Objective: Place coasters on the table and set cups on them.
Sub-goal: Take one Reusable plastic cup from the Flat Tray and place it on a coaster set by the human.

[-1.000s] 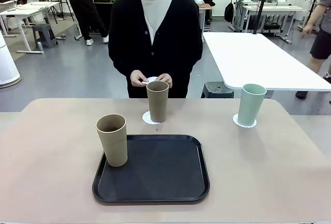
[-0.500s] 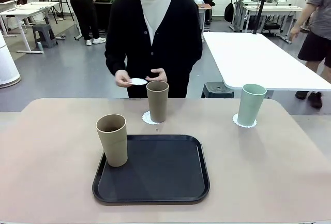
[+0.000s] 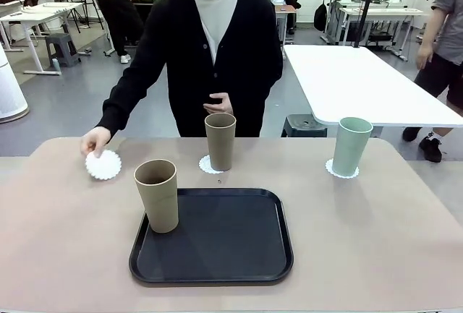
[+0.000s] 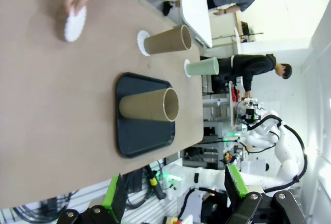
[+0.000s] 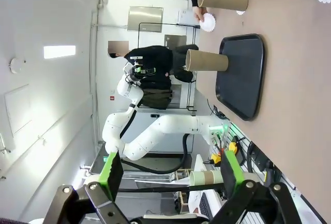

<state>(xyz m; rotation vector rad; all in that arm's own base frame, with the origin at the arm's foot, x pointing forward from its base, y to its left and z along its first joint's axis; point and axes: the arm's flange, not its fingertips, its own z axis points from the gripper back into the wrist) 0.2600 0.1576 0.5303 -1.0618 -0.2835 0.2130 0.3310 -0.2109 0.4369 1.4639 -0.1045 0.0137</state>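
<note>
1. Tools first: left gripper (image 4: 174, 182) is released, its green pads spread wide with nothing between them. In its wrist view it hangs back off the near side of the table (image 3: 376, 241), looking across the whole top.
2. The right gripper (image 5: 170, 164) is also released and empty, jaws wide. In its wrist view it is well clear of the tabletop.
3. Nearest thing on the table is a black tray (image 3: 231, 244), in the middle on the robot's side.
4. A tan cup (image 3: 157, 195) stands upright directly on the tray, against its left edge toward the far corner.
5. A second tan cup (image 3: 220, 141) stands upright just beyond the tray's far edge, on the first coaster (image 3: 207, 165). The coaster's scalloped rim shows to the left of the cup's base.
6. The green cup (image 3: 351, 146) stands upright far right on the table, well apart from the tray, on the second coaster (image 3: 338, 173).
7. The third coaster (image 3: 103, 164) is held tilted over the far left of the table with no cup on it, near the tan cup but apart from it. The person's hand (image 3: 95, 140) is at its far edge, fingertips on it, arm stretched out.
8. The person's other hand (image 3: 219, 103) is held at the waist behind the second tan cup, off the table.
</note>
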